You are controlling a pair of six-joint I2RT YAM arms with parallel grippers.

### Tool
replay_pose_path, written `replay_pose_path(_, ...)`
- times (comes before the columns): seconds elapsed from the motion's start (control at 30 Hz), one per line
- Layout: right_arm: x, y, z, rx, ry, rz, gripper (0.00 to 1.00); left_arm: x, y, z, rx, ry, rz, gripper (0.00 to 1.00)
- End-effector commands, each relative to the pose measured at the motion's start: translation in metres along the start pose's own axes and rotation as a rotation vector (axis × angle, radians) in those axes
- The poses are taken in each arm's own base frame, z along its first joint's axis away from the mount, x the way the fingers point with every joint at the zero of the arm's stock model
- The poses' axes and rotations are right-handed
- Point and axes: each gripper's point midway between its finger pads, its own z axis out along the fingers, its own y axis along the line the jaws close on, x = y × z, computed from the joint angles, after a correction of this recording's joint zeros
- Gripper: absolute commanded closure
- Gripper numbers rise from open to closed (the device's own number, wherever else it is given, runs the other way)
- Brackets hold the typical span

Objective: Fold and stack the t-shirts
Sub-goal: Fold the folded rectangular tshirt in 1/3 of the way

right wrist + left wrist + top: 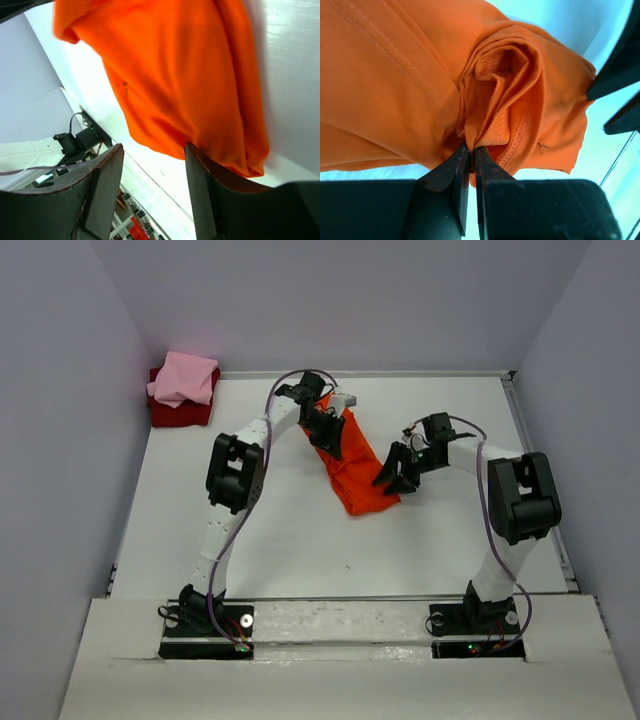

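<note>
We begin with the white worktop. On it the orange-red t-shirt lies as a narrow band near the centre, its long axis running from about 11 o'clock down to 5 o'clock in the overhead view. Toward 10 o'clock, well apart in the far-left corner, the light pink t-shirt sits folded on top of the dark red t-shirt. The left pincer is clamped on a bunched fold near the middle of the band's length, jaws nearly together with cloth pinched between them. The right pincer stands with jaws apart and nothing between them, just beside the band's 5 o'clock end on its 3 o'clock side. We judge the coming move turns on this: only the left arm has the shirt, and it is also nearer the stack.
</note>
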Motion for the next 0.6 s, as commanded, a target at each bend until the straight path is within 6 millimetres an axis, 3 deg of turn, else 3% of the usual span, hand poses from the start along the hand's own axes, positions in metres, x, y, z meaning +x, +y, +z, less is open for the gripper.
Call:
replay_pose_path(0.0, -0.012, 0.032, -0.018, -0.032, -0.052, -0.064, 0.43, -0.022, -0.011, -0.014, 0.029, -0.056, 0.041, 0.81)
replay_pose_path(0.17, -0.012, 0.046, -0.021, -0.055, -0.056, -0.051, 0.76, -0.018, -0.005, -0.009, 0.019, -0.046, 0.024, 0.8)
replay_pose_path(0.2, -0.011, 0.051, -0.021, -0.061, -0.051, -0.059, 0.95, -0.015, -0.003, -0.006, 0.021, -0.039, 0.015, 0.79)
replay_pose_path(0.23, -0.012, 0.052, -0.022, -0.063, -0.055, -0.057, 1.0, -0.014, -0.001, -0.005, 0.017, -0.036, 0.014, 0.79)
replay_pose_path(0.47, 0.011, 0.066, 0.0, -0.097, 0.005, -0.047, 1.0, -0.007, 0.012, 0.006, 0.01, -0.013, -0.018, 0.77)
replay_pose_path(0.57, 0.017, 0.061, 0.013, -0.103, 0.022, -0.022, 1.0, -0.007, 0.013, 0.007, 0.012, -0.013, -0.019, 0.77)
